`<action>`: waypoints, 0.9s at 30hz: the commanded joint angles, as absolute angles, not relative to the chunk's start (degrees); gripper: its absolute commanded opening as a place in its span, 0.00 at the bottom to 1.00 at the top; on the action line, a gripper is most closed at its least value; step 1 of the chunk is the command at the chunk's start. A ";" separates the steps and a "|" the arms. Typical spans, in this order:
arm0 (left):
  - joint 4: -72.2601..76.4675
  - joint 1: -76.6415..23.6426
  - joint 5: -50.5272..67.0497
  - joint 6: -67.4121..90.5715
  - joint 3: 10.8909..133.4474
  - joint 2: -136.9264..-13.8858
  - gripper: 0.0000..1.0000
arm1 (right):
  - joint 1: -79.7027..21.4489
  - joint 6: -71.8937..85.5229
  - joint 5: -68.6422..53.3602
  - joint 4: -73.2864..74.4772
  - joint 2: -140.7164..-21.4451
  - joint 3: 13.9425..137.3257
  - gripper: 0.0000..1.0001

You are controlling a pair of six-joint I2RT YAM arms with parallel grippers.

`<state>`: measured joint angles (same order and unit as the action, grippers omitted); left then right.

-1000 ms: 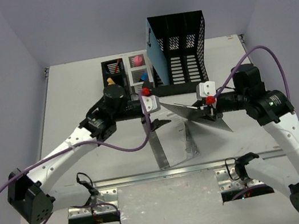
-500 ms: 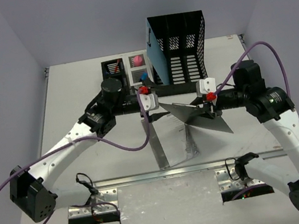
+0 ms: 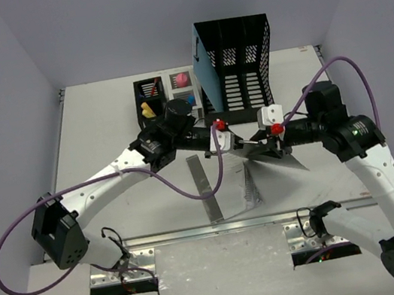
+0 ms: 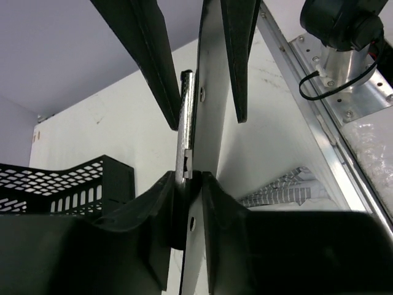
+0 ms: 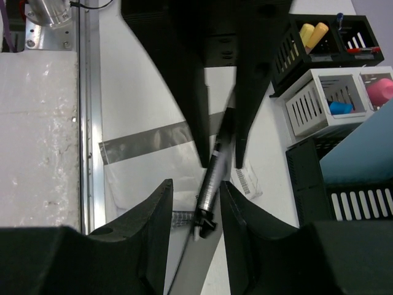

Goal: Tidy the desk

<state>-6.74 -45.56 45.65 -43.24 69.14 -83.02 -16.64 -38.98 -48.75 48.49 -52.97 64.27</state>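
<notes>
Left pincer (image 4: 209, 121) straddles dark sheet (image 4: 210, 55); metal clip (image 4: 186, 123) visible in wrist and top views.

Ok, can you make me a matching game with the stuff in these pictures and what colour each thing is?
Things:
1. mesh file rack
2. folder at the rack's left side
3. arm cable
4. markers in the black tray

Colours:
a. purple
b. yellow
c. black
d. light blue

Pairs: 1-c, 2-d, 3-a, 4-b
</notes>
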 commanded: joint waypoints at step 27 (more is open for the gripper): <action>-4.22 -44.03 46.84 -38.76 67.68 -79.54 0.00 | -16.70 -37.01 -44.38 46.41 -50.89 62.76 0.44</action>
<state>-7.16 -44.53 44.29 -39.75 67.68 -82.04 -16.64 -37.30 -43.53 48.27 -50.94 63.42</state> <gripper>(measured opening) 0.094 0.443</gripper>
